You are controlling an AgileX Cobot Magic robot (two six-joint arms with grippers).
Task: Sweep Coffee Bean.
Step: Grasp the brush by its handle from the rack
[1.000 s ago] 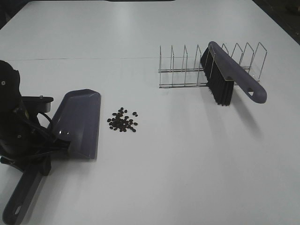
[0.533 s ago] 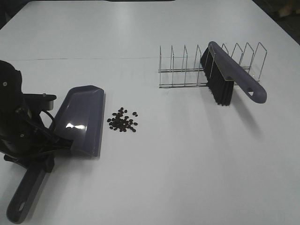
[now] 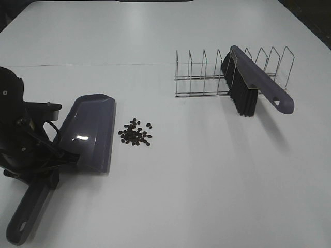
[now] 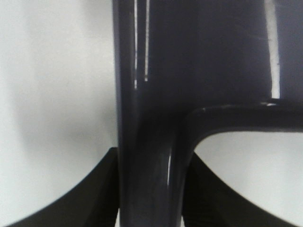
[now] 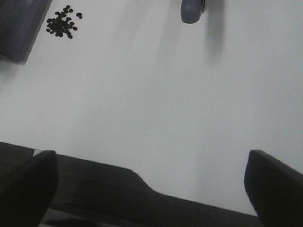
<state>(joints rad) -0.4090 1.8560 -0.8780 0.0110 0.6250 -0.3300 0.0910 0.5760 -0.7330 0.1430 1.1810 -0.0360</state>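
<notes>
Exterior high view has the action on the left side of the bench (image 3: 207, 181). The left pincer (image 3: 54, 160) is pinching the handle of the purple-grey dustpan (image 3: 88, 132), and over the last second it has nudged the pan across, away from the left edge. The pan's open lip now sits just beside the coffee beans (image 3: 135, 134), closer than before but not touching them.

The beans themselves haven't stirred. They lie in one small dark heap, well in from every edge, right in front of that lip. Up close from the left wrist, the dark fingers (image 4: 94, 198) are pressed together on either side of the handle.

So the catcher looks about lined up, but the sweeper isn't in play. The brush (image 3: 253, 82) leans in the wire rack (image 3: 201, 77) over toward the far right corner, untouched. The right pincer (image 5: 151, 163) hangs spread wide and holds nothing, with the heap well off from it. My read is that fetching the brush comes next, since nothing has been swept yet.
</notes>
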